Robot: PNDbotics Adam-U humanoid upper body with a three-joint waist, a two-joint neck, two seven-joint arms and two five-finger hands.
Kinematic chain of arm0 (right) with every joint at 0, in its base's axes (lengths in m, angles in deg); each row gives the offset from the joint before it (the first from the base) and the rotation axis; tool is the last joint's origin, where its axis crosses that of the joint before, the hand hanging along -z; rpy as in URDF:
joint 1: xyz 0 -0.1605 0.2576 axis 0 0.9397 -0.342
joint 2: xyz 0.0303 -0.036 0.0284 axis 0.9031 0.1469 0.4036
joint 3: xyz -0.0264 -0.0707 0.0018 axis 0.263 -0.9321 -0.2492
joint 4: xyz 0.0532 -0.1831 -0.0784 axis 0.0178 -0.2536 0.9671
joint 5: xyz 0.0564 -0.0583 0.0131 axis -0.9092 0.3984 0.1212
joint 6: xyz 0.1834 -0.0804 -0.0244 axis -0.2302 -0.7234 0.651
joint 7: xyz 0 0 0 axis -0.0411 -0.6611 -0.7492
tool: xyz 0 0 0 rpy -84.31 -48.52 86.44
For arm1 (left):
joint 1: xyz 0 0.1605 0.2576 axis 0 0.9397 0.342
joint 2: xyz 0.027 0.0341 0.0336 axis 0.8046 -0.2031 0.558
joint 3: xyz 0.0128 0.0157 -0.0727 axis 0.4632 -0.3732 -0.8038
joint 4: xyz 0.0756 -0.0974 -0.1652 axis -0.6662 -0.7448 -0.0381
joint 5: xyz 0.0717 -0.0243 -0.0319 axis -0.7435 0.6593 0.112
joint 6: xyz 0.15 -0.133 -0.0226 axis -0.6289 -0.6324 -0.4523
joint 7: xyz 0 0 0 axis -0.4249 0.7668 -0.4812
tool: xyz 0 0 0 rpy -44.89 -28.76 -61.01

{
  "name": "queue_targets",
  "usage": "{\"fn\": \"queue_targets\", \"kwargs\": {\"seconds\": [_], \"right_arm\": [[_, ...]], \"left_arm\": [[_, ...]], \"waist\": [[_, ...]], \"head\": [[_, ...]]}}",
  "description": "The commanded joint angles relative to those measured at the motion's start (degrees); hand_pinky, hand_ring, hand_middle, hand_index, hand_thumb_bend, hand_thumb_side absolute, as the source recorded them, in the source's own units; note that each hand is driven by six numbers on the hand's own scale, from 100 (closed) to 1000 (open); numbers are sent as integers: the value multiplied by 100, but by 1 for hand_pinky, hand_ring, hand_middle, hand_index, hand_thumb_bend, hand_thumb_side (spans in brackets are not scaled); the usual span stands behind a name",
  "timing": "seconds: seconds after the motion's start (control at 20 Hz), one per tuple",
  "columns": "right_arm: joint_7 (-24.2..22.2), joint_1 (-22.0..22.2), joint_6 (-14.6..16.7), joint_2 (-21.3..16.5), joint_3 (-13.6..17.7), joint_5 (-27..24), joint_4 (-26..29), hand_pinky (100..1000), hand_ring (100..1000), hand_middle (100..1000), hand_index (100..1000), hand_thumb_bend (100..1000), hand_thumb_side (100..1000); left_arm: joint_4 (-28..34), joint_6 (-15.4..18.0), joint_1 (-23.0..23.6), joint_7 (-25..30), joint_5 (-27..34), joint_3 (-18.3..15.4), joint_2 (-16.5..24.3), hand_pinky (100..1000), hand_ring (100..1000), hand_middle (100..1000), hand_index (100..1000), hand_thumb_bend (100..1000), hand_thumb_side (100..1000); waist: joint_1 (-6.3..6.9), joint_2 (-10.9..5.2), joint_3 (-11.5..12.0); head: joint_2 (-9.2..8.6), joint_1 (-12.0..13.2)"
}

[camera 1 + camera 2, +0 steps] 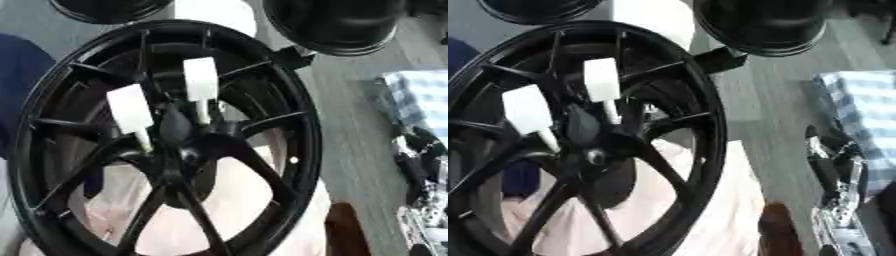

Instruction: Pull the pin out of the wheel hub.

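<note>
Two white block-headed pins stood in the centre of a large glossy black spoked wheel hub, which filled most of the left eye view and stood tilted on edge. The nearer pin sat to the left of the hub's centre, its rectangular white head leaning up and outward, its thin pale shaft running down into the dark boss. The second pin stood just right of and above the first, its head more upright, its shaft also seated in the boss. The two heads were close together but apart.

Behind the hub's spokes lay a pale pinkish surface. Above the hub's rim, two more dark round wheels showed: one at the upper right, one at the upper left, with a white shape between them. To the hub's left a dark blue mass showed past the rim. Well to the hub's right lay a blue-and-white checked cloth on a grey floor.

The robot's right hand, black with silver parts, hung to the right of the hub, well apart from it and from both pins; whether its fingers were spread or curled could not be told. Neither pin was touched by any hand.
</note>
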Motion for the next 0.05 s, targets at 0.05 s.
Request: {"fn": "queue_targets", "kwargs": {"seconds": [0.05], "right_arm": [[-21, -49, 15, -74, 9, -24, 53, 684, 756, 601, 734, 449, 322]], "left_arm": [[-81, 631, -10, -386, 516, 113, -327, 571, 552, 526, 686, 100, 900]], "waist": [[3, -179, -9]], "head": [[-51, 0]]}}
